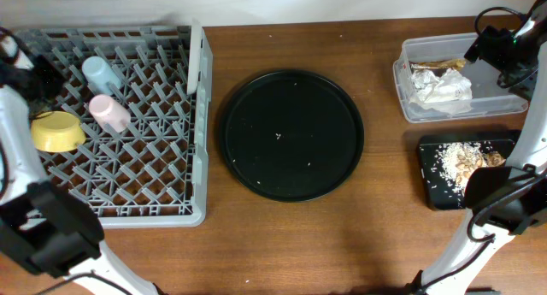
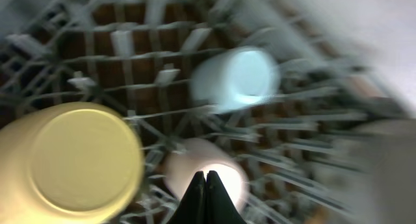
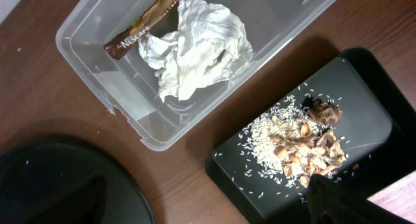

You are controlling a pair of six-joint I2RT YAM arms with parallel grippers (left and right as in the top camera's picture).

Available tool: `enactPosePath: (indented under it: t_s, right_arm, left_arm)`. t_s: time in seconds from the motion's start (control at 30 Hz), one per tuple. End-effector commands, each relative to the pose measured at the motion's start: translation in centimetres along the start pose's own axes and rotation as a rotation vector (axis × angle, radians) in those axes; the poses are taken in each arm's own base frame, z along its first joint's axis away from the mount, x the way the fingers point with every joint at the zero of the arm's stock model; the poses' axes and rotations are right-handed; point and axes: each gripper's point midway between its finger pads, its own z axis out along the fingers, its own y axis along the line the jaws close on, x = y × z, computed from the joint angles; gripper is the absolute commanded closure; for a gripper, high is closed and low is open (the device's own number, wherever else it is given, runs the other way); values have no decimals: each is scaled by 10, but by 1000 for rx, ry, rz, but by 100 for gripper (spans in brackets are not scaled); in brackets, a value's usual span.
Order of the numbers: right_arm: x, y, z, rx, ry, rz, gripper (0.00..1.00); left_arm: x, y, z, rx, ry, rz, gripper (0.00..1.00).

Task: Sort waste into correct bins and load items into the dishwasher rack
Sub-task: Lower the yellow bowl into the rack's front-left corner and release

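While the grey lattice rack [image 1: 154, 211] already holds the smooth blue cup [image 1: 102, 73], pink cup [image 1: 109, 113] and rounded yellow bowl [image 1: 56, 131], my left gripper [image 2: 205, 175] hangs above them, fingers pressed together on nothing. I see no plate or chopsticks. Only specks dot the round tray [image 1: 256, 158]. A crumpled napkin [image 3: 195, 45] and shiny wrapper [image 3: 140, 32] lie in the clear tub [image 1: 410, 107], crumbly scraps [image 1: 466, 161] on the flat black tray [image 1: 436, 192]; my right gripper [image 1: 491, 47] hangs wide open.

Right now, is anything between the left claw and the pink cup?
Nothing visible. The shut left claw points straight at the pink cup in the rack; the bowl and blue cup lie aside.
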Motion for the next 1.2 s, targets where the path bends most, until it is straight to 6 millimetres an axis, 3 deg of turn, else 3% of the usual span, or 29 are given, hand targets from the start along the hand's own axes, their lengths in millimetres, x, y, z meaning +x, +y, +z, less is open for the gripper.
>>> enactPosePath:
  t_s: [0.0,0.07,0.23,0.33,0.47,0.57,0.67,0.77,0.83,1.03,1.1,1.17]
  right_arm:
    - [-2,-1,-5,1,-14,12,2]
    - [-2,-1,-5,1,-14,12,2]
    - [-1,-1,-5,1,-14,12,2]
    - [-2,-1,-5,1,-14,12,2]
    - [-2,-1,-5,1,-14,12,2]
    - [-2,-1,-5,1,-14,12,2]
    - [-2,-1,-5,1,-14,12,2]
    - [-2,-1,-5,1,-14,12,2]
    - [-2,-1,-5,1,-14,12,2]
    - [-2,-1,-5,1,-14,12,2]
    - [-2,-1,-5,1,-14,12,2]
    - [-2,-1,-5,1,-14,12,1]
  left_arm:
    - [1,52,18,-235,1,-7,100]
    - [4,84,19,-353,10,-62,100]
    - [29,117,42,-390,121,-109,99]
    - [35,111,56,-273,157,-147,100]
    - [32,113,47,-301,141,-197,100]
    - [10,82,35,-149,70,-195,100]
    - [10,77,38,-134,77,-80,100]
    - [15,87,36,-148,95,-95,100]
    - [19,103,32,-204,112,-112,100]
    - [36,111,31,-226,172,-131,100]
    - [43,123,22,-289,190,-202,100]
    - [47,148,-2,-397,171,-339,100]
